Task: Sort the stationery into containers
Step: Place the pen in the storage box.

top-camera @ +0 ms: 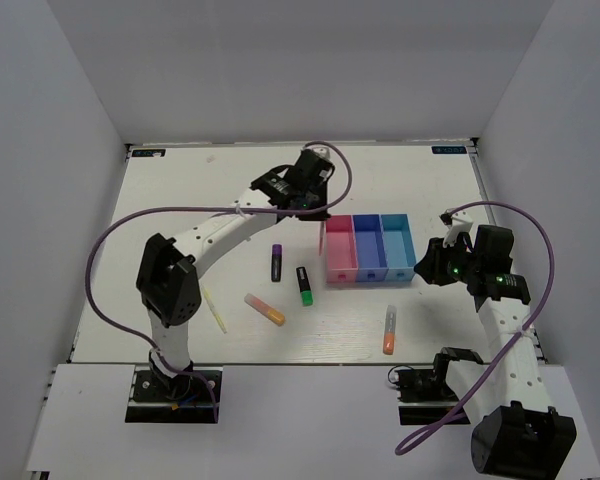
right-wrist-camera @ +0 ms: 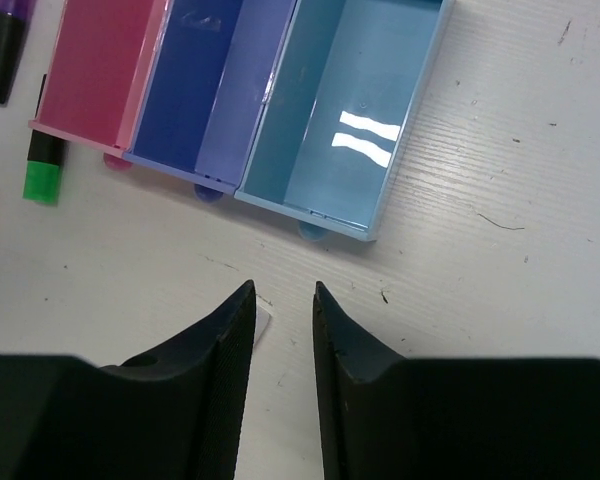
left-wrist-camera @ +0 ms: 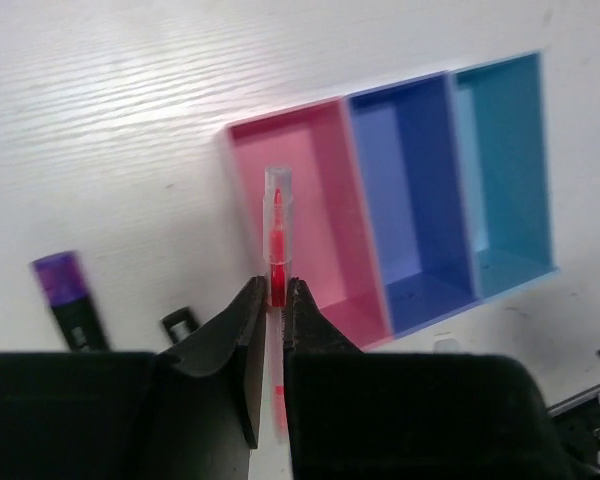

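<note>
My left gripper (top-camera: 316, 206) (left-wrist-camera: 277, 290) is shut on a thin pink pen (left-wrist-camera: 277, 215), which hangs at the left edge of the pink bin (left-wrist-camera: 315, 200) (top-camera: 338, 255). Joined to that bin in a row are a dark blue bin (top-camera: 368, 252) (left-wrist-camera: 410, 190) and a light blue bin (top-camera: 398, 248) (right-wrist-camera: 340, 110). My right gripper (top-camera: 428, 268) (right-wrist-camera: 283, 290) stands open and empty over the table, just off the light blue bin. On the table lie a purple-capped marker (top-camera: 277, 262) (left-wrist-camera: 68, 292), a green-capped marker (top-camera: 304, 285) (right-wrist-camera: 42, 172), an orange-pink marker (top-camera: 265, 309), a grey-orange marker (top-camera: 390, 329) and a thin yellow pen (top-camera: 215, 311).
White walls enclose the table on the left, back and right. The left arm's purple cable (top-camera: 110, 250) loops over the table's left side. The right arm's cable (top-camera: 540, 260) arcs by the right edge.
</note>
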`<state>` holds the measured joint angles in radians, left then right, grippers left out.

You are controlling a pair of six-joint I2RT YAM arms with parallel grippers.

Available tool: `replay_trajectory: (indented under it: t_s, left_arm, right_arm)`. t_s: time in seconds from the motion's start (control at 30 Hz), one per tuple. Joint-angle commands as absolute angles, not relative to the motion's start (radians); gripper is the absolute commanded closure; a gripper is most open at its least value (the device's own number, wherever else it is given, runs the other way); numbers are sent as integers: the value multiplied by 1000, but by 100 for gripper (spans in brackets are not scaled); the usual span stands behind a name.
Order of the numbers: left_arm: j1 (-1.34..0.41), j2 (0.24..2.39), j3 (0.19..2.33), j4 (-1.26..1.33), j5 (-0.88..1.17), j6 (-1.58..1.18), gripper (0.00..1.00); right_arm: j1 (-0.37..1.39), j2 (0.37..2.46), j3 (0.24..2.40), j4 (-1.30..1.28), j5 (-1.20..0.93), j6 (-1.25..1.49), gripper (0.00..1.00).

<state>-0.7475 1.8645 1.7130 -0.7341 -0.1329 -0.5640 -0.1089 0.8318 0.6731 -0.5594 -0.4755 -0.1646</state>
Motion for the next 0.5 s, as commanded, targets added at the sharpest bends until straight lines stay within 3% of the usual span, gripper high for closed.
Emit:
replay_trajectory:
  t_s: [0.0, 0.27, 0.47]
  left_arm:
    - [-781, 1931, 1805, -678, -127, -601, 100]
    - [-811, 2086, 1939, -649, -170, -623, 100]
    - [-813, 2102, 1875, -624, -187, -643, 69]
  right_arm:
    - [-109, 831, 698, -551, -474, -169, 67]
    - [-110, 822, 695, -551, -472, -161, 65]
    - [-110, 825, 696, -554, -472, -166, 42]
